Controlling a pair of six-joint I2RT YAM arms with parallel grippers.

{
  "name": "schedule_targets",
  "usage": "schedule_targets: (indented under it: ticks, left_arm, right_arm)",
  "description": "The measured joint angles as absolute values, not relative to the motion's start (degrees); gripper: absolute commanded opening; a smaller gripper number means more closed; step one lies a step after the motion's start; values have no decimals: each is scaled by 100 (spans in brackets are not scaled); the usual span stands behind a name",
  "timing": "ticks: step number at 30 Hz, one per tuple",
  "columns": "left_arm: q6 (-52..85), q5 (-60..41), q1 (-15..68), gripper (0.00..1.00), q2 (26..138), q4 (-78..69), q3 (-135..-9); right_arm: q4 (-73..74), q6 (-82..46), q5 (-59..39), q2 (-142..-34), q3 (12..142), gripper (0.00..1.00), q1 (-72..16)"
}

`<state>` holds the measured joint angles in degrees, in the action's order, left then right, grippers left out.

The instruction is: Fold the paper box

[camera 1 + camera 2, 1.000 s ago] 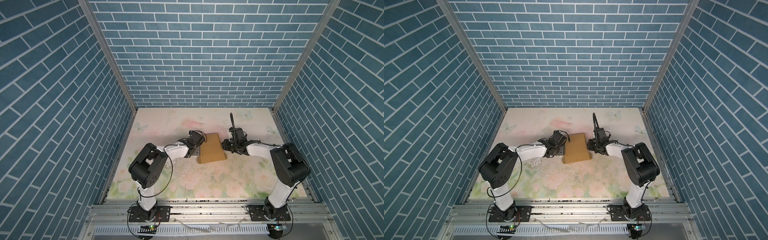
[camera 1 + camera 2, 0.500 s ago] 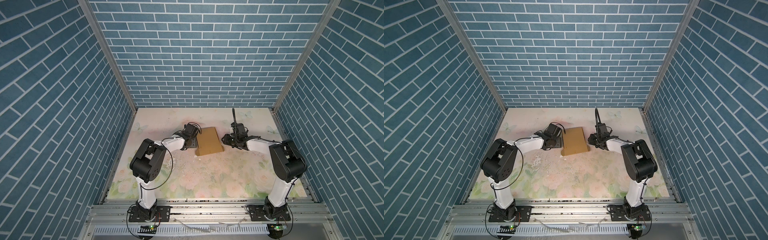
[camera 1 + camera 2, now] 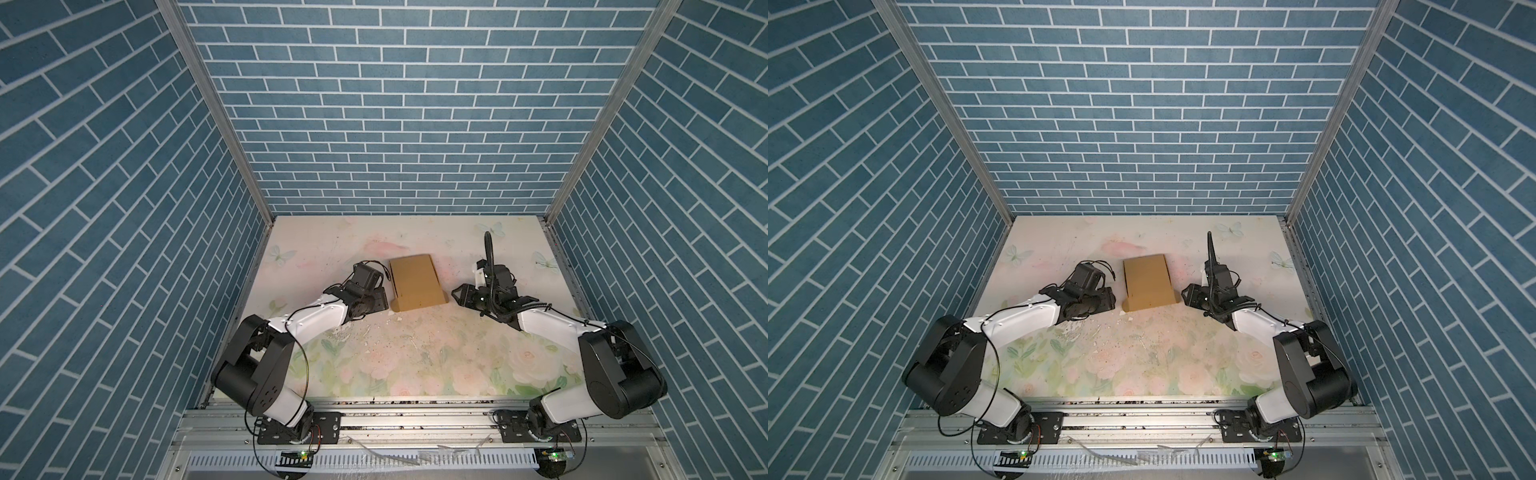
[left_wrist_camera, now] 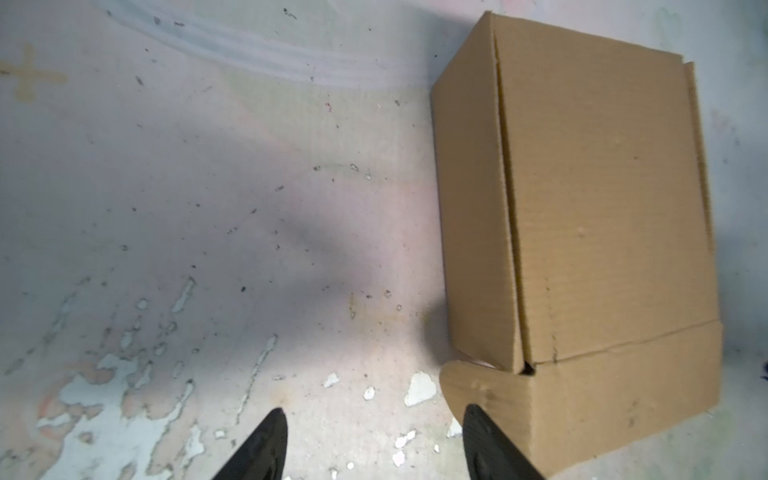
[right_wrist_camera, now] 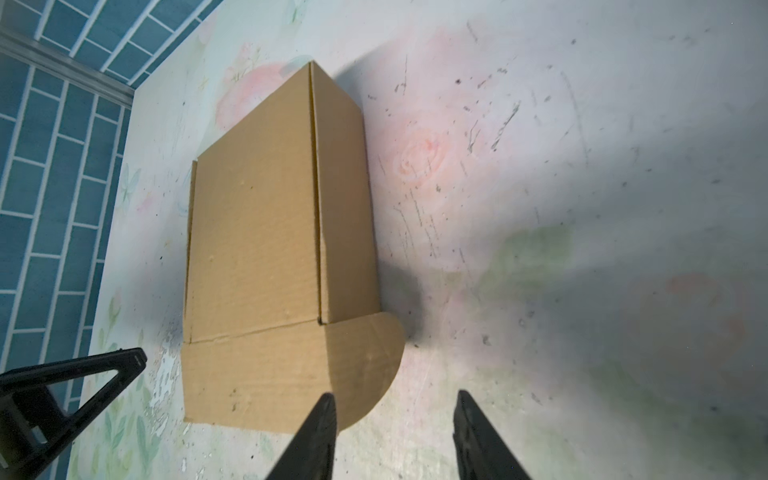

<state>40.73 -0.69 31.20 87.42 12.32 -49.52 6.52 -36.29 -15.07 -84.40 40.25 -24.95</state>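
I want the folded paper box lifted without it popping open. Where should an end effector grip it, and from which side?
I'd grip the rounded tab sticking out at the near right corner of the paper box, coming from the right with the right end effector. The closed body looks wider than its open jaws, while this thin flap juts sideways just ahead of them.

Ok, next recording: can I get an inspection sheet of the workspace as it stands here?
Surface: floral table, print scuffed and flaking.
Job's things: cardboard box lying closed on the table; rounded flap sticks out at a near corner.
Clutter: white flecks near the box.
Grippers: left pincer open, empty; right pincer open, empty; one on each side of the box.
Cables: black cable rising above the right wrist.
Surroundings: brick-pattern walls; metal rail in front.
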Motion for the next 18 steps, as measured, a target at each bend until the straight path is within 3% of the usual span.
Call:
schedule_targets:
  ticks: [18]
  left_arm:
    - [4694, -523, 3780, 69, 9303, 609, -5122]
  right_arm:
    - [1037, -3881, -1852, -8934, 4069, 45, -3015]
